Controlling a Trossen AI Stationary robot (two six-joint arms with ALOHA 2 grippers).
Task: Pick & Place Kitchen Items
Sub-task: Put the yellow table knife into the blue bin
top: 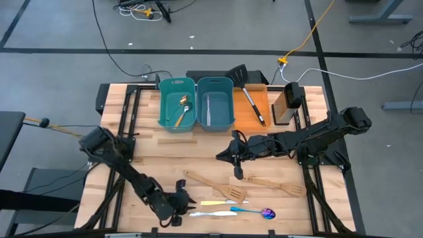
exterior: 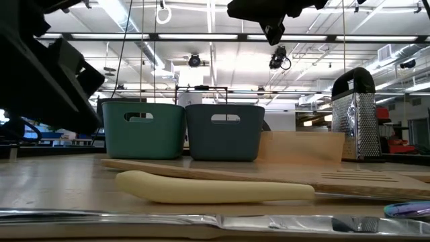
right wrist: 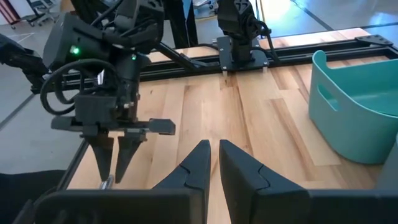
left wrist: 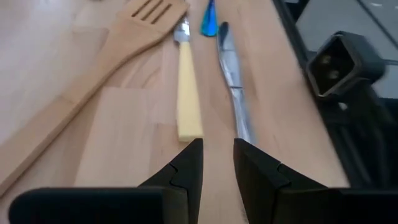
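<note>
Near the table's front edge lie a cream-handled utensil (top: 215,203) (left wrist: 186,93), a silver knife (top: 210,213) (left wrist: 233,81) and a blue-handled purple spoon (top: 254,211). Two wooden spatulas (top: 213,186) (top: 277,187) lie just behind them. My left gripper (top: 188,201) (left wrist: 217,149) is open, low over the table. Its fingertips stand just short of the near ends of the cream handle and the knife, with nothing between them. My right gripper (top: 223,157) (right wrist: 213,149) hangs shut and empty above the table's middle. A gold spoon (top: 182,112) lies in the left teal bin (top: 165,106).
A second teal bin (top: 230,106) holds a silver utensil (top: 209,109). A black slotted spatula (top: 248,92) lies across the orange tray (top: 261,109) at the far right, with a metal grater (top: 287,102) beside it. The black frame rails (top: 310,185) run along both table sides.
</note>
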